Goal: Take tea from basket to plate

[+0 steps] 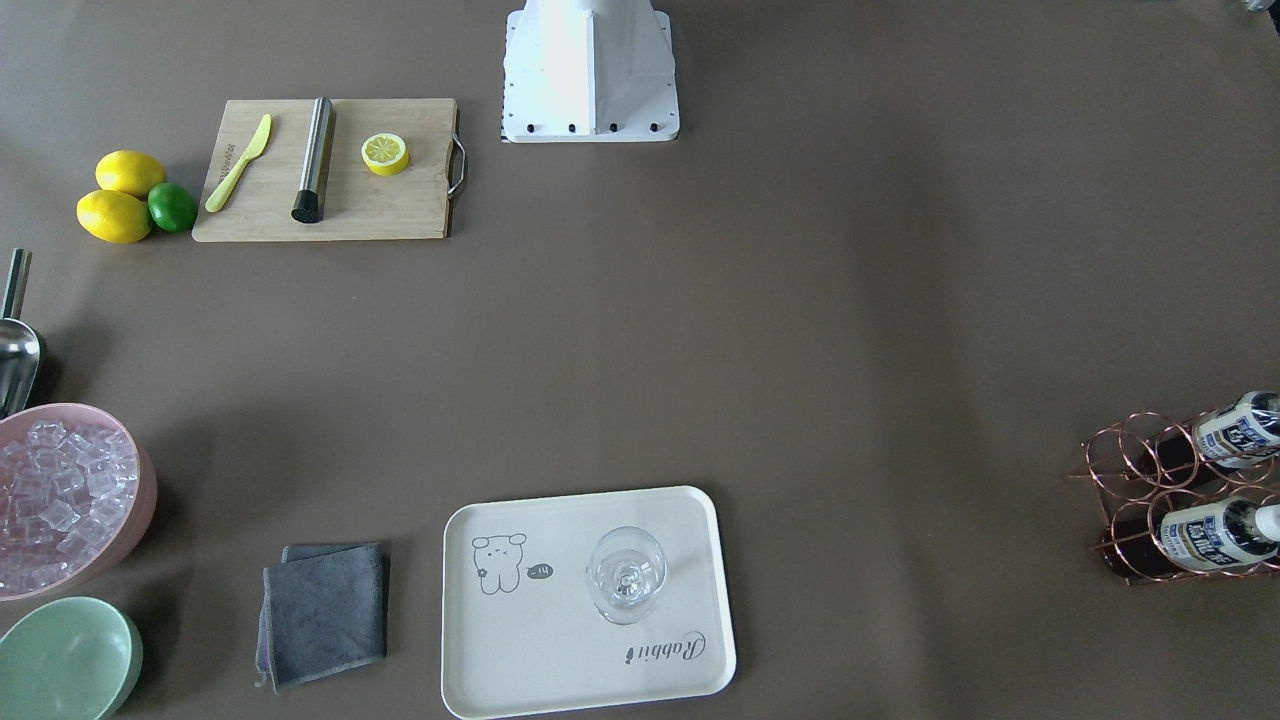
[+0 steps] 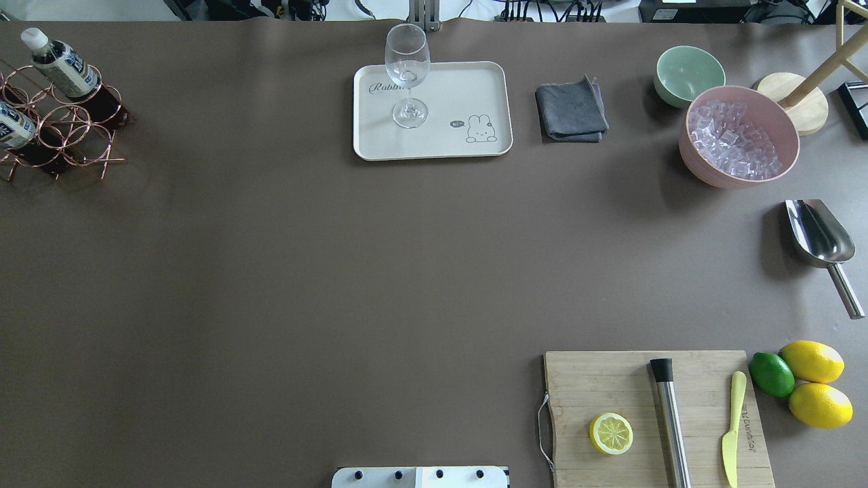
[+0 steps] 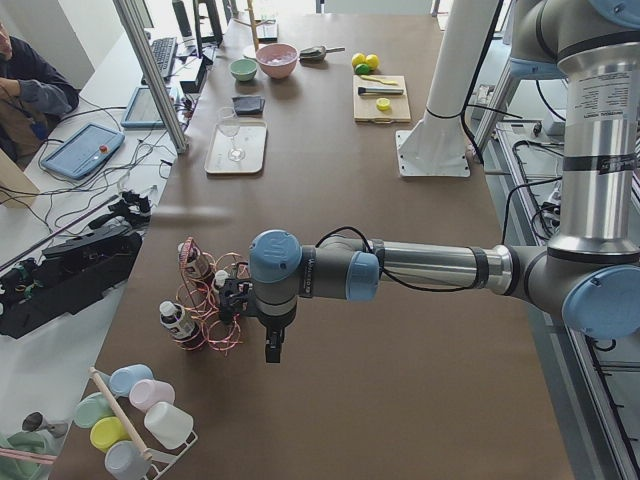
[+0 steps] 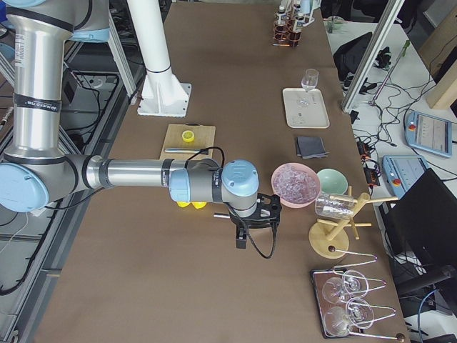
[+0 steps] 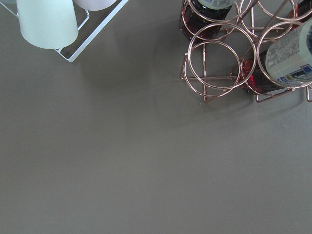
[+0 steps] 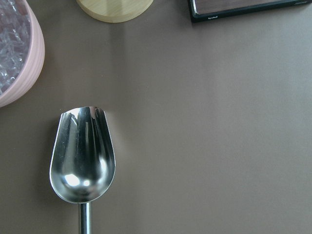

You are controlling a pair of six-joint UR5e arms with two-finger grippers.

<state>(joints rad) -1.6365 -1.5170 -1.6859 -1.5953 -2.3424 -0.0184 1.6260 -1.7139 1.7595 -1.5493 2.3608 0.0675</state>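
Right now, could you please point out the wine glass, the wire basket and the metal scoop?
wine glass [image 2: 407, 57]: overhead exterior, its bowl.
wire basket [image 2: 64, 129]: overhead exterior, middle rings.
metal scoop [image 6: 83, 156]: right wrist-mounted, its pan.

The front camera looks steeply down from across the table [image 1: 800, 350], base [image 1: 590, 80] at top; the overhead looks forward and down from behind the base; both share plate [image 1: 560, 640] and basket [image 1: 1150, 490]; the end cameras look along the table, one past the left arm [image 3: 400, 270], one past the right arm [image 4: 136, 174]; the wrist cameras look straight down, close, the left on the basket, the right on a scoop [image 6: 83, 161].
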